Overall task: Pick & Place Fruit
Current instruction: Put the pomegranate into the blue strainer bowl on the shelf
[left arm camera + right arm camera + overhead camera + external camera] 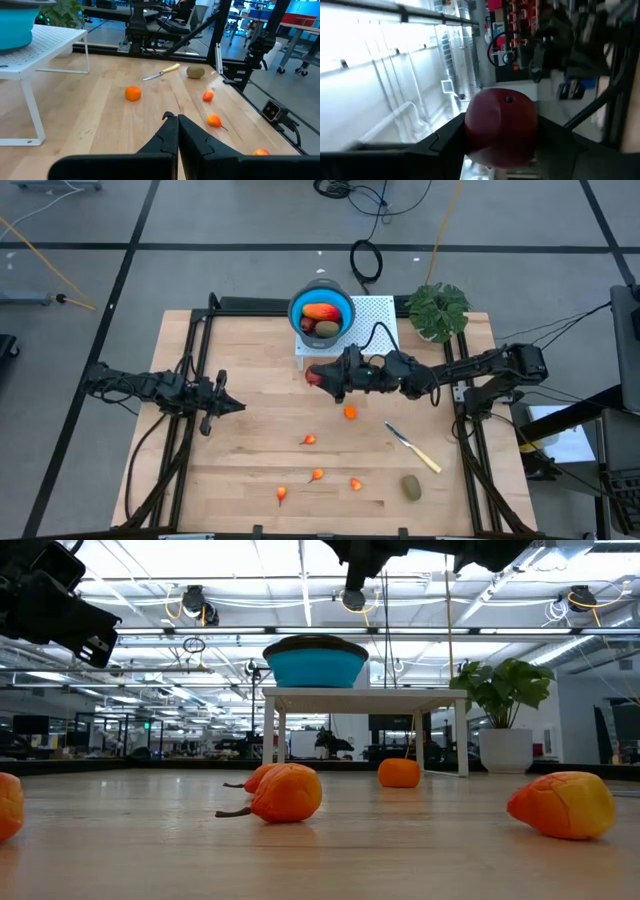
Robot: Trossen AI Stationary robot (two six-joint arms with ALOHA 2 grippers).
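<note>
Item: dark red ball (501, 126), a round toy fruit. It sits clamped between the fingers of the right gripper (318, 377). The jaws stand part-way apart, spread by the ball's width. Being round, it has no long axis to line up.

Key relation: the blue bowl (322, 311) stands on a white perforated stand (372, 317) just beyond the fingertips, toward the table's far edge. The held ball hangs near the stand's front edge. I judge the carry needs only a short reach forward and over the bowl's rim. The right arm is much the nearer to the bowl.

Bowl contents: one elongated red-yellow fruit (319, 312), one brown-green oval (327, 329) and one dark red ball.

Left gripper (174, 131): fingers pressed together on nothing, waiting well off to the far side from the loaded fingers.

Loose stock behind the loaded fingers, toward the table's near edge: a small orange ball (350, 413), several tiny orange-red bits (310, 440), a second brown-green oval (411, 487) and a knife (413, 447).

Hard to make out: the right wrist view looks off into the room, so neither bowl nor table shows past the ball. How high the ball hangs against the bowl's rim cannot be told. A second dark red ball is visible in the bowl.
</note>
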